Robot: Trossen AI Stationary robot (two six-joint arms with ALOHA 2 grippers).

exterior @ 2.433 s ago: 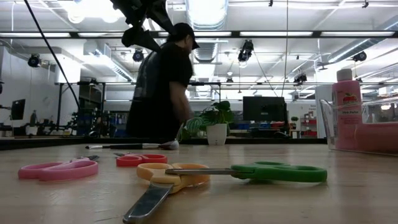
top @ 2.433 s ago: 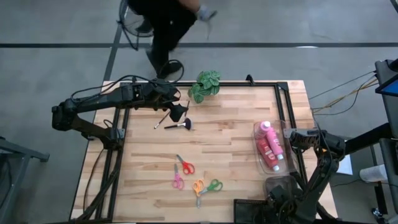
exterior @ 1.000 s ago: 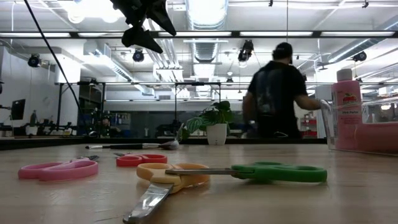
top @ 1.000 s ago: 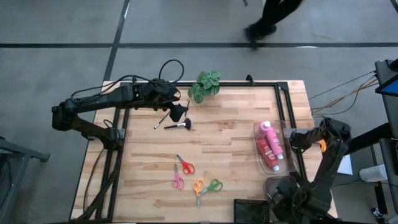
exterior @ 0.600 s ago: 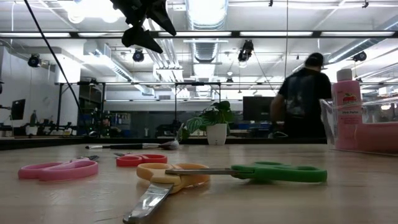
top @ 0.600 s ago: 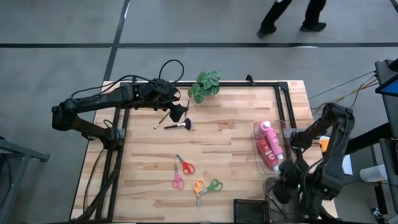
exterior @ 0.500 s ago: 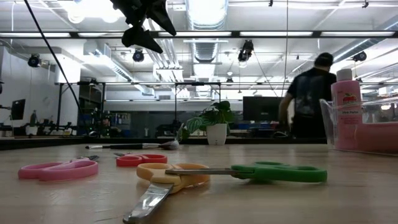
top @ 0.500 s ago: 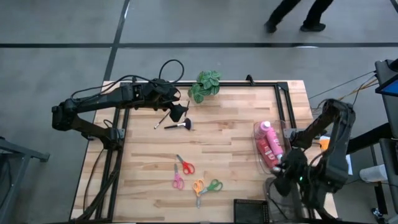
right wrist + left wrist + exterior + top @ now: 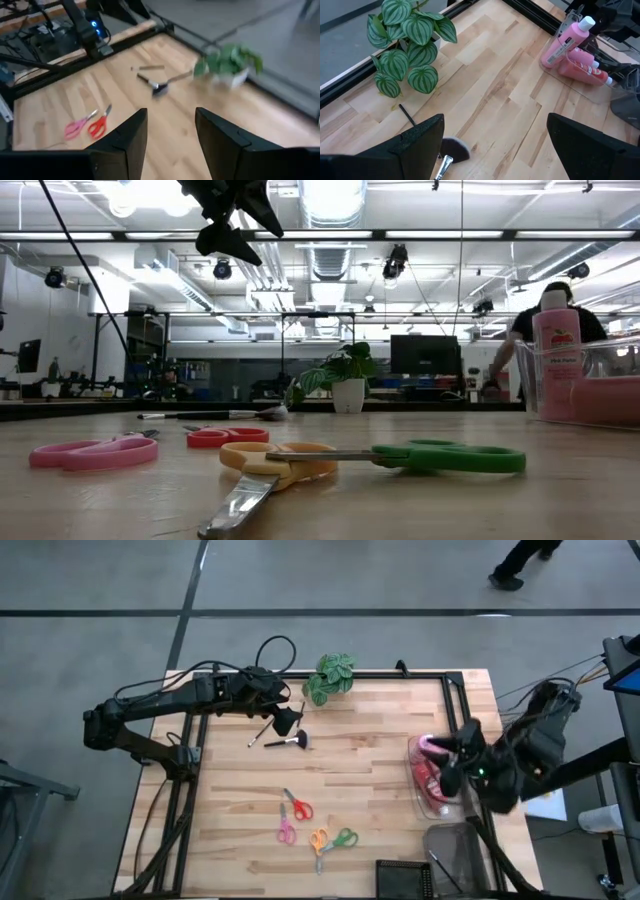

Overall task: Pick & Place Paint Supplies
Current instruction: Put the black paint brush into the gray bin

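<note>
While the left gripper (image 9: 285,720) hangs with fingers spread wide over the fan brush (image 9: 287,742) beside the potted plant (image 9: 328,677), the right gripper (image 9: 452,762), fingers parted around nothing, sits above the clear bin (image 9: 417,795) holding the pink and red squeeze bottles (image 9: 432,772).

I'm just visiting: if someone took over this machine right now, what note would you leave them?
Left tool: open, empty, hovering over the fan brush near the plant.
Right tool: open, empty, above the clear bin at the table's right edge.
Done: pink and red bottles lie in that bin.
Left: the fan brush and a thin brush beside it remain on the table.
</note>
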